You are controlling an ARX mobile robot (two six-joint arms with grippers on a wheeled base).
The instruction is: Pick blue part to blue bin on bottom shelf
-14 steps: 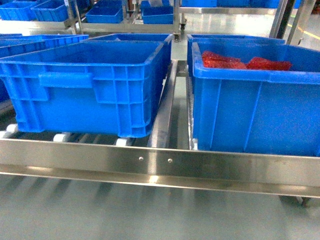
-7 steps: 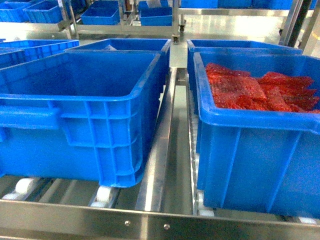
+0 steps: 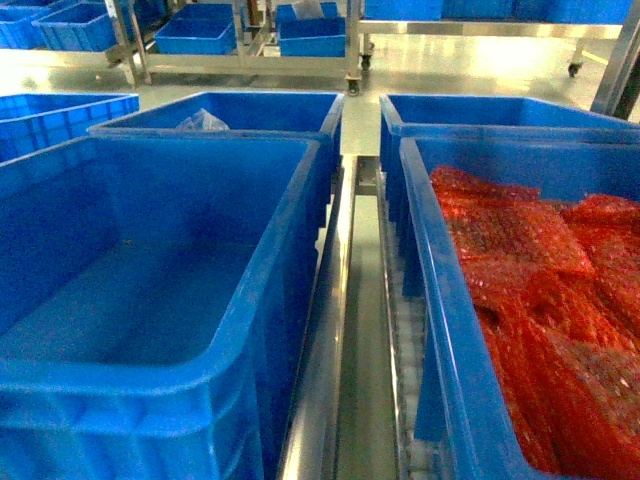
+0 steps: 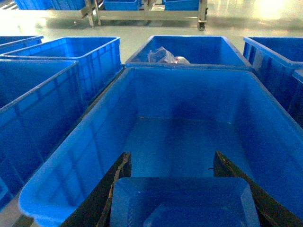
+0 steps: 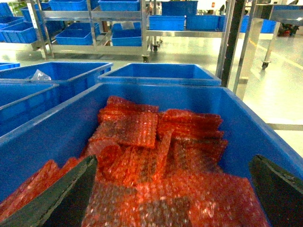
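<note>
In the left wrist view my left gripper [image 4: 173, 161] is shut on the blue part [image 4: 182, 203], a dark-blue blocky piece filling the space between the two black fingers. It hangs over the near end of the blue bin [image 4: 71, 161], whose floor is bare. The head view shows that same blue bin [image 3: 250, 330] at the left on the bottom shelf, beside a steel divider [image 3: 325, 350]. Neither gripper appears in the head view. My right gripper [image 5: 173, 163] stands open with nothing between its fingers, above red bubble-wrap bags [image 5: 156, 165].
The like crate [image 3: 440, 330] with red bubble-wrap bags sits right of the divider. More blue crates stand behind both, one holding a clear plastic bag [image 4: 163, 56]. Another crate [image 4: 28, 118] flanks the bin on the left. Steel racks with blue crates [image 3: 200, 35] line the far floor.
The head view has moved forward and higher: the shelf's front rail and rollers have dropped out of sight, and I now look down into both crates.
</note>
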